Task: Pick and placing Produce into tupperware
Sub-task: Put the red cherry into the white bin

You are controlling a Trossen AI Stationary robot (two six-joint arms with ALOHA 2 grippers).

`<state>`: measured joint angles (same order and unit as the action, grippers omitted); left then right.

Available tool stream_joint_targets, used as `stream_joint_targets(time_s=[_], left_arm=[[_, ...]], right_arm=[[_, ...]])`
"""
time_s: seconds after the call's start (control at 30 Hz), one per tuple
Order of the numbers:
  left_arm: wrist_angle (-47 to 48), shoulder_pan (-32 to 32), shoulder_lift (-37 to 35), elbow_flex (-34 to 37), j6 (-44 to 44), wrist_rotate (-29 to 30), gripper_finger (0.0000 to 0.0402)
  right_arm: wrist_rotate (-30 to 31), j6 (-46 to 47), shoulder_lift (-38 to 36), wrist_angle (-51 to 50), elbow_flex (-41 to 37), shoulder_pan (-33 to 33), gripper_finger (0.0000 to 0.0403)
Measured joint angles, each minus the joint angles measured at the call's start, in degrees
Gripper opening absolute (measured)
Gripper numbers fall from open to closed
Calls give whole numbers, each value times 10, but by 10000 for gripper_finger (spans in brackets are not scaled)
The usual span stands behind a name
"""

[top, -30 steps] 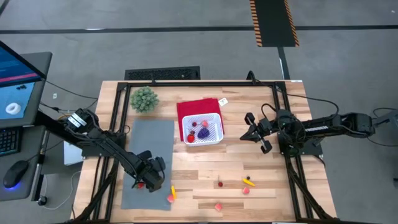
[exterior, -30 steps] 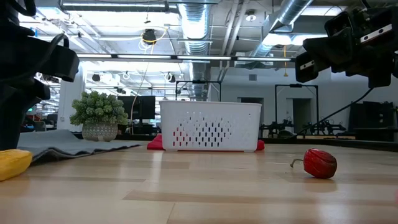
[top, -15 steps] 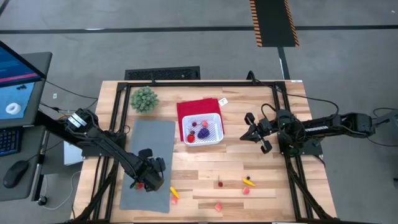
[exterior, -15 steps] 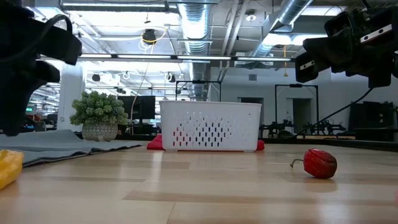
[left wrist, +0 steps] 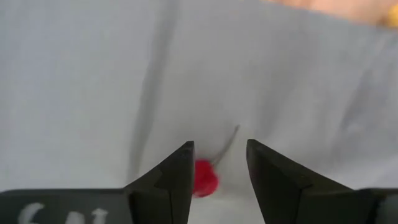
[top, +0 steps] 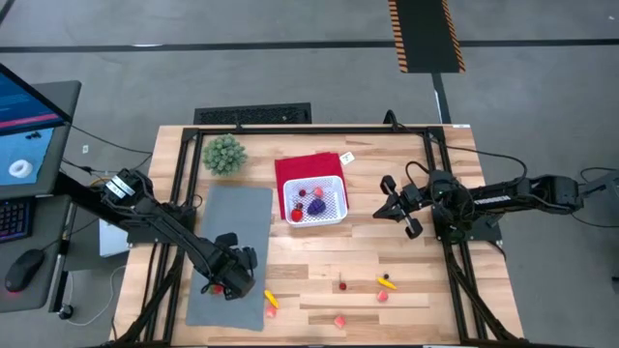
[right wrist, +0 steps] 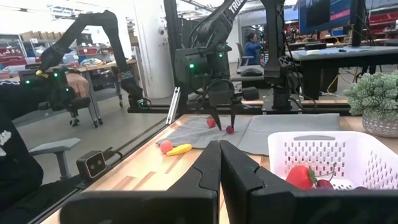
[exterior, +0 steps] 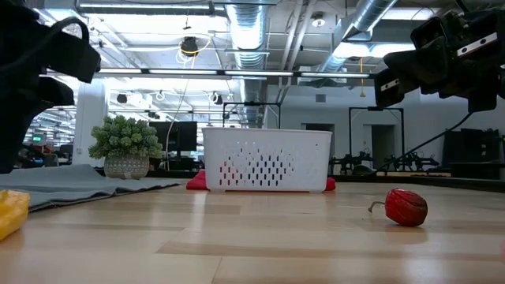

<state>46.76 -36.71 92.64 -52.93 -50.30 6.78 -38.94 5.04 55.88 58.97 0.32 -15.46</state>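
Because a small red produce piece (left wrist: 204,177) lies on the grey mat (top: 232,222), the left hand (top: 222,286) straddles it, fingers parted, near the tabletop's (top: 387,242) front; the right hand (top: 397,215) waits closed beside the tupperware (top: 314,201).

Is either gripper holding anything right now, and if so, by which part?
Nothing is clearly held. The left gripper is low over the grey mat, its open fingers straddling a small red fruit without a visible pinch. The right gripper is shut, empty.

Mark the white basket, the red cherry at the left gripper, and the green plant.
white basket (top: 334,218): high view, near rim.
red cherry (left wrist: 204,178): left wrist view, its round body.
green plant (top: 223,154): high view, middle of foliage.
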Motion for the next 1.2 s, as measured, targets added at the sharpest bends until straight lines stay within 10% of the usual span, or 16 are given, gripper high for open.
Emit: stream_joint_targets(time_s=[1.2], left_arm=[[-68,-4,3,25,2,15,137]], right_arm=[[4,0,0,-2,0,0,31]])
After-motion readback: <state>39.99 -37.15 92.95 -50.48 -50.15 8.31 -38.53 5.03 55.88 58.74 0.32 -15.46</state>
